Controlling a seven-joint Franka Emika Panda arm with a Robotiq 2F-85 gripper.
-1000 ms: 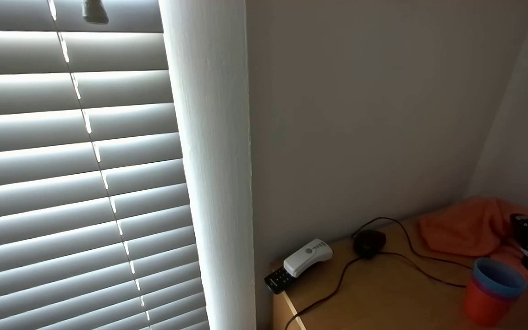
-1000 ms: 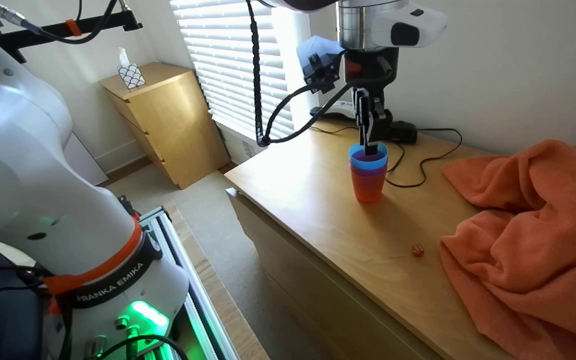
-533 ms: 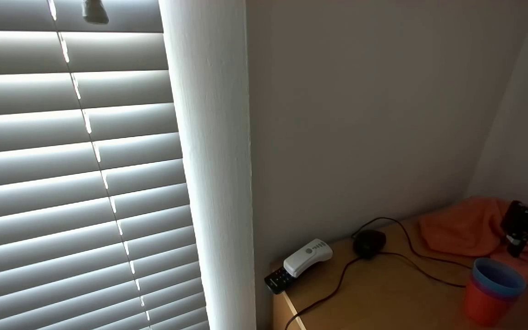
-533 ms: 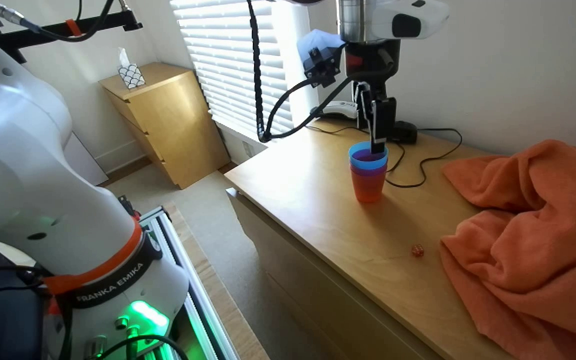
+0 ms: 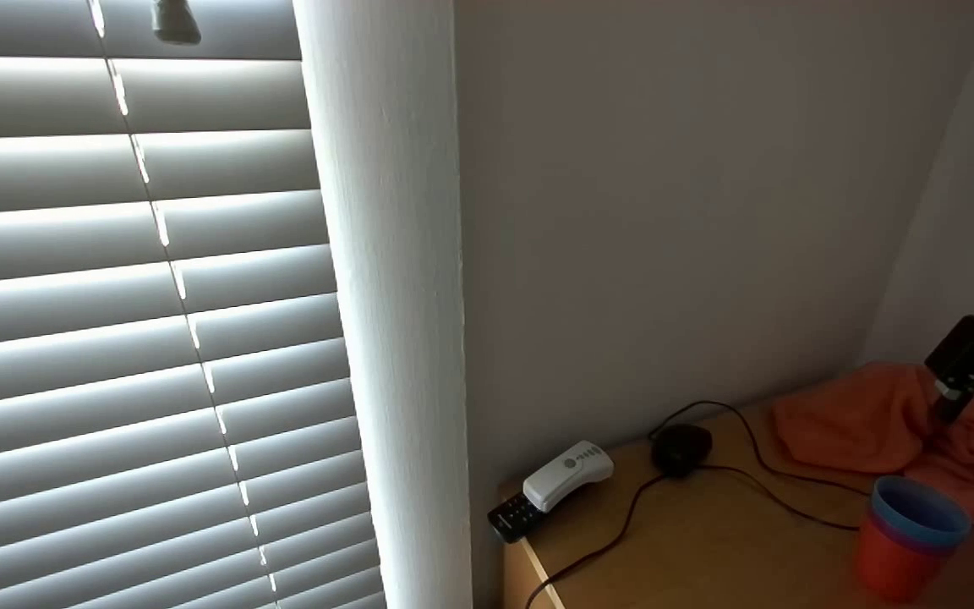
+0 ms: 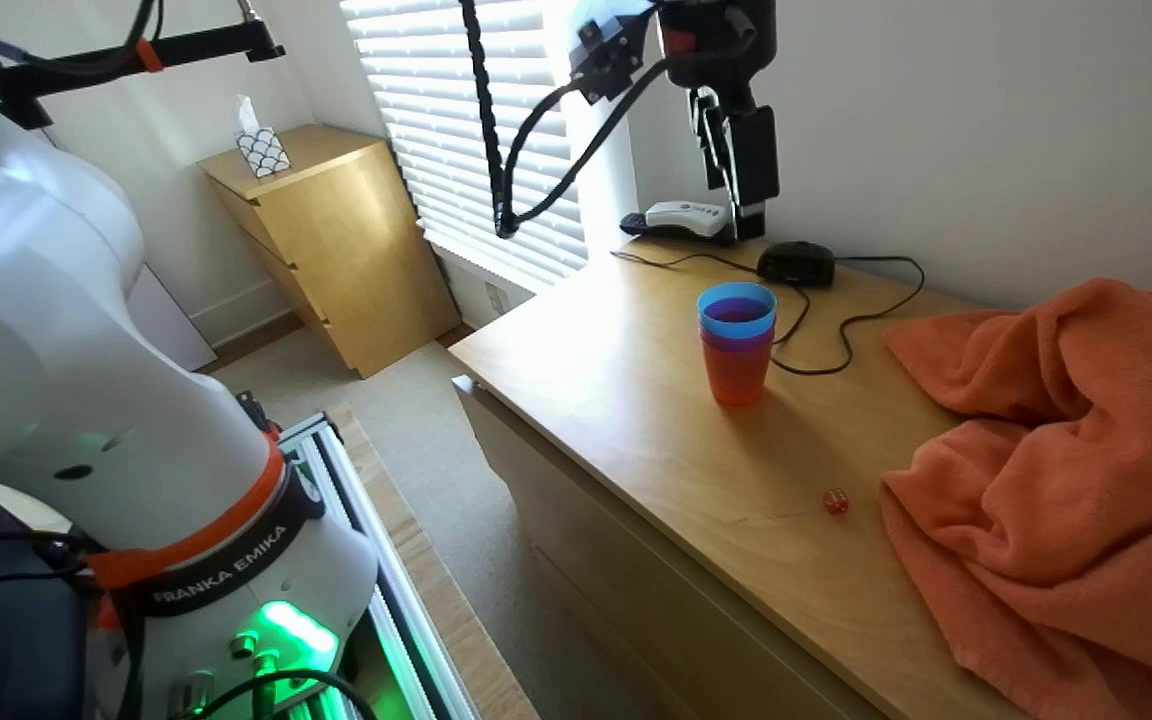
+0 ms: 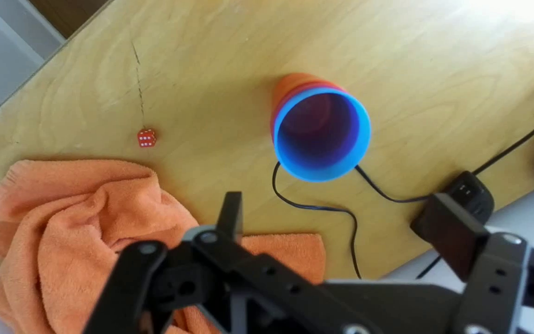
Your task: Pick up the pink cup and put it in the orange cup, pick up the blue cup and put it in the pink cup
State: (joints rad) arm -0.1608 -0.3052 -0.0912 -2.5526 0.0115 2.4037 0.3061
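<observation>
The three cups stand upright as one nested stack on the wooden top. Innermost is the blue cup (image 6: 737,326), its rim uppermost. Below that rim, the pink cup (image 6: 737,343) shows only as a thin purplish band. Outermost at the bottom is the orange cup (image 6: 736,380). Looking down in the wrist view, I see into the blue cup (image 7: 320,170), with the orange cup (image 7: 290,83) peeking out behind it. My gripper (image 7: 336,208) is spread wide, nothing between its fingers. In an exterior view the gripper (image 6: 734,205) hangs above and behind the stack, apart from it.
A crumpled orange towel (image 6: 1066,470) lies beside the stack, with a small red die (image 6: 835,501) near it. A black adapter (image 6: 796,264) and its cable run behind the cups, close to the wall. Remotes (image 5: 567,478) lie at the dresser's far corner.
My gripper's fingers have spread apart and come off the blue cup's rim. The gripper has then risen clear of the stack. The nested cups have stayed in place.
</observation>
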